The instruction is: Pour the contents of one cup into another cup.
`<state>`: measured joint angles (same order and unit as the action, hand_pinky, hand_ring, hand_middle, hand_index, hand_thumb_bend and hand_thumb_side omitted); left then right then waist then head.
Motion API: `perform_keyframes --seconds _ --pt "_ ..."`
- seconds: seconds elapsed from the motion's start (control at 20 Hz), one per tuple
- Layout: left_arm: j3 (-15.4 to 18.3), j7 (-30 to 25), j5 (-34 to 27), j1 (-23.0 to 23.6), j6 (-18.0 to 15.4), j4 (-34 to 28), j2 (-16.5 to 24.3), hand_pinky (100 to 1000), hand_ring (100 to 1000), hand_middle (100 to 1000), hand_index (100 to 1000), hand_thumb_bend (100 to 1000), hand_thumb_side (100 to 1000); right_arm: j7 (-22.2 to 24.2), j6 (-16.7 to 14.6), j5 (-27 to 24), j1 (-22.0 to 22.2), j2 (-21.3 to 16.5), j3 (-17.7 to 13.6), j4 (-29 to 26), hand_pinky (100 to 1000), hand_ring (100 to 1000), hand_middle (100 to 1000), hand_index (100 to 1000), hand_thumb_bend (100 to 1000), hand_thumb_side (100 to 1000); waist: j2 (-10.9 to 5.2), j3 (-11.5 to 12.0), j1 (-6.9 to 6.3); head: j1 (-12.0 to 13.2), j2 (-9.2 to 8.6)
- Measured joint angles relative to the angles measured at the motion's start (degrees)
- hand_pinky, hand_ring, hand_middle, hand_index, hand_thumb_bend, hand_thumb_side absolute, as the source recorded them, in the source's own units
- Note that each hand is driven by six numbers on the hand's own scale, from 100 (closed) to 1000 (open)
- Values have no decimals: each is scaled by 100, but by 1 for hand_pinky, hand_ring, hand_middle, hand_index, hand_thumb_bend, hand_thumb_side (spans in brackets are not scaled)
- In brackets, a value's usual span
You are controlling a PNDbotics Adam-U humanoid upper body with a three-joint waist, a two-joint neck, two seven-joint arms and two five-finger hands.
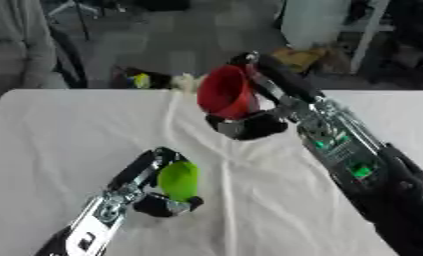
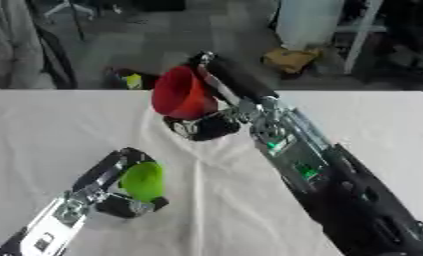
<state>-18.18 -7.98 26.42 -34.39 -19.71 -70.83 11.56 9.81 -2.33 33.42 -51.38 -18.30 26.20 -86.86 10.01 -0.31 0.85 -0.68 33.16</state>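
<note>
Meanwhile right hand lifts red cup — left hand grips green cup.

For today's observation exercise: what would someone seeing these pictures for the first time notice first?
The red cup stands out first, held by the right hand above the far middle of the white table and tipped on its side. Next comes the green cup, gripped by the left hand lower down, near the front left.

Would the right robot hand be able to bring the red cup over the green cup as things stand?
Probably yes: the right robot hand holds the red cup raised and tilted, and nothing stands between it and the green cup in the left robot hand.
</note>
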Motion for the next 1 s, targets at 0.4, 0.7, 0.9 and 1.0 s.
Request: perform_keyframes --seconds 0.4,0.7,0.9,1.0 --pt "-1 -27 38 -27 -27 14 -4 100 107 357 629 280 208 137 -286 456 -8 65 69 55 539 319 303 433 100 216 1 11 0 -3 2" --pt "-3 -56 35 -32 -43 13 -4 100 105 356 628 280 208 124 -502 728 -8 96 70 181 542 321 305 434 100 225 1 32 -4 -25 2" --pt "-4 -70 31 -32 -36 13 -4 100 104 355 627 281 209 106 -577 823 -8 98 71 231 548 326 309 438 100 246 1 33 -4 -25 3" --pt "-30 -95 31 -32 -52 -2 -4 100 104 355 626 280 210 136 -650 890 -10 98 104 252 551 328 311 428 100 252 1 36 -4 -25 4"
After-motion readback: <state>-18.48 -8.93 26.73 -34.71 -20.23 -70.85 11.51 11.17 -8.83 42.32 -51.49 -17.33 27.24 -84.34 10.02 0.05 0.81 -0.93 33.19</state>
